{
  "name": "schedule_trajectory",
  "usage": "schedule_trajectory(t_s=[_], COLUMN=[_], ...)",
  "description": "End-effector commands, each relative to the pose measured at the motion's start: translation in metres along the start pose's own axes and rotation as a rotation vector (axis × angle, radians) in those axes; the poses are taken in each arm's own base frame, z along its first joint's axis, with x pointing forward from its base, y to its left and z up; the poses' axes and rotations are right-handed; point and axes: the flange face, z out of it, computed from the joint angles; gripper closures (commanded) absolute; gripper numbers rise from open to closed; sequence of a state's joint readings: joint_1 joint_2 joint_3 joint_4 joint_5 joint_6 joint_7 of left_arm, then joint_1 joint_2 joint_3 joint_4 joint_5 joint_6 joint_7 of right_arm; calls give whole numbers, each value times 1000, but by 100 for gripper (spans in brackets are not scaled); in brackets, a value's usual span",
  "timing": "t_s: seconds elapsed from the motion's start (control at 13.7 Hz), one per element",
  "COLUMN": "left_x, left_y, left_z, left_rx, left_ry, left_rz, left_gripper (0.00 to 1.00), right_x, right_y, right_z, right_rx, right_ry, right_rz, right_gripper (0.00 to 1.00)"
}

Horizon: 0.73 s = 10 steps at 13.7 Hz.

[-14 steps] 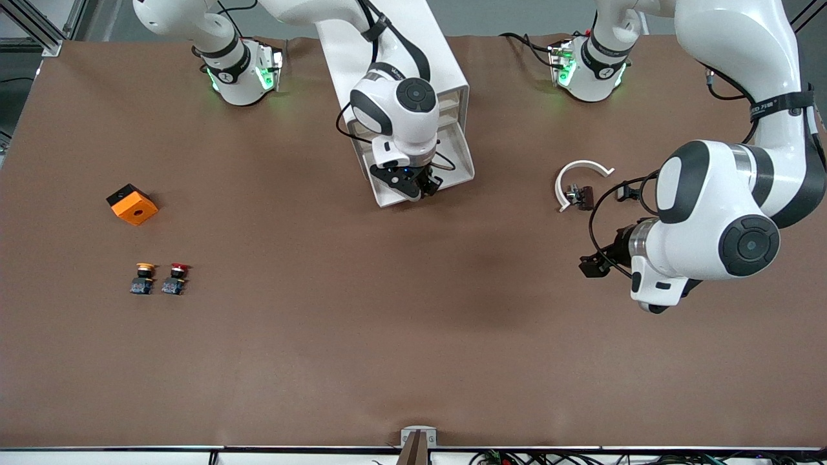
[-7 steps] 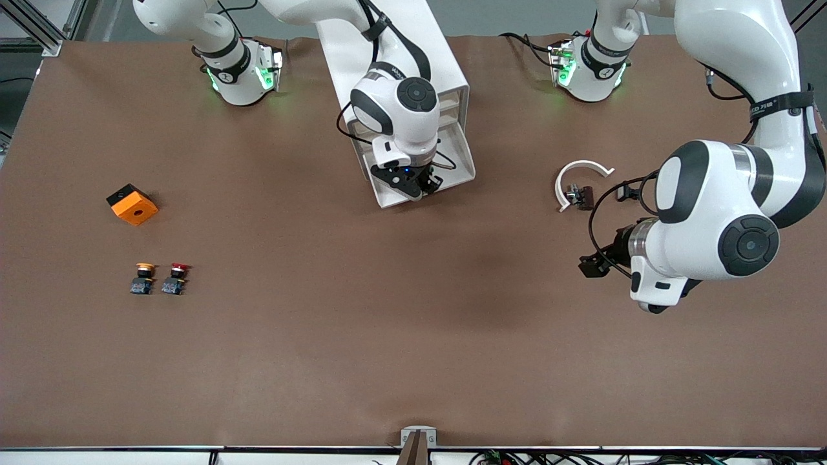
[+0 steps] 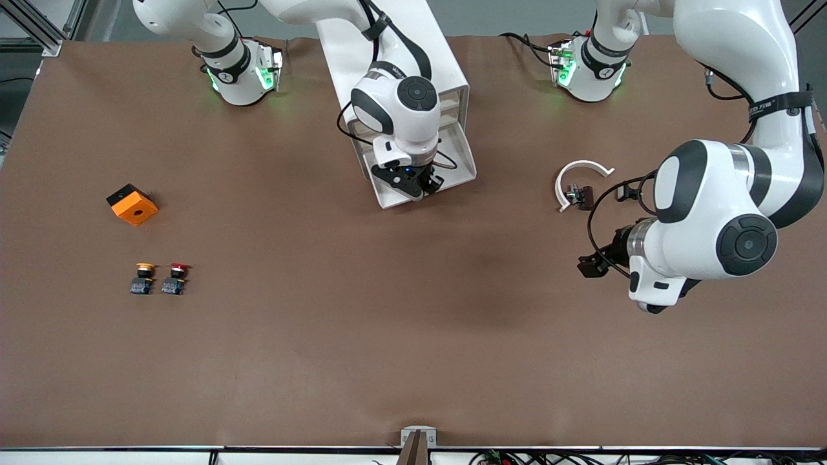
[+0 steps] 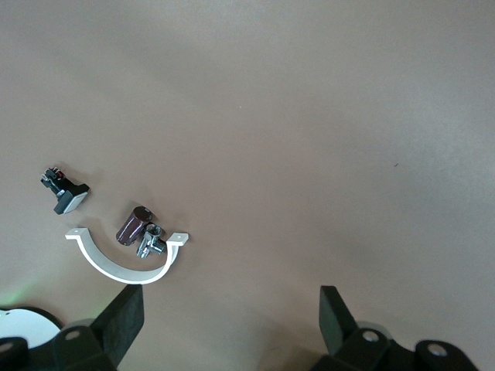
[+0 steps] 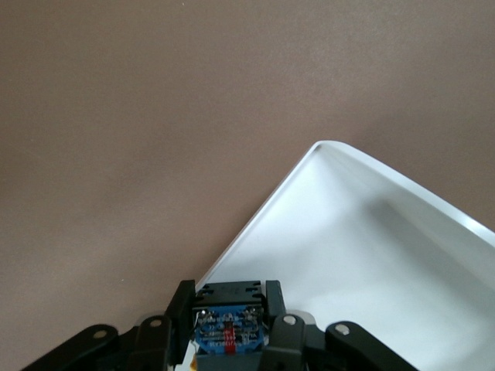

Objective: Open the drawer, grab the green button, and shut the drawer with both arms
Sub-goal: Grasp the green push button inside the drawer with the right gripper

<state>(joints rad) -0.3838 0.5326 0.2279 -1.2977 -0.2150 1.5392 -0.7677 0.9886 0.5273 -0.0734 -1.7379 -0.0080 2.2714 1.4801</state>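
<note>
The white cabinet [image 3: 413,39] stands between the arms' bases, its lowest drawer [image 3: 460,161] pulled out toward the front camera. My right gripper [image 3: 413,184] hangs over the drawer's front corner, shut on the button [image 5: 229,325]. Only the button's black-and-blue body shows between the fingers [image 5: 182,309]; its cap is hidden. In the right wrist view the drawer's white tray [image 5: 371,255] is bare. My left gripper [image 4: 232,297] is open over bare brown table at the left arm's end, with nothing between its fingers.
A white curved clip [image 3: 578,177] with small dark and metal parts [image 3: 580,196] lies beside the left arm. An orange box [image 3: 132,204], a yellow-capped button [image 3: 143,278] and a red-capped button [image 3: 176,278] sit toward the right arm's end.
The right hand has stayed over the open drawer with hardly any shift. The left arm has hardly moved.
</note>
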Motion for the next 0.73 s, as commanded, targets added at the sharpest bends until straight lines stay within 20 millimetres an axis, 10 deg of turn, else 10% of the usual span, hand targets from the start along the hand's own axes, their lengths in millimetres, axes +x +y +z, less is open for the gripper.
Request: schedule_trajectory(t_s=[0.0,0.66], left_x=[-4,-6], left_y=[2,4], left_z=[-3,-2], left_rx=[8,10], left_ry=[21,21], left_rz=[13,18], left_gripper=[0,0], right_x=[0,8], right_y=[-6,-17], right_z=[-7,-35], right_rx=[7,-4], right_ry=[5,-32], right_rz=[-11,0], right_gripper=[100,100])
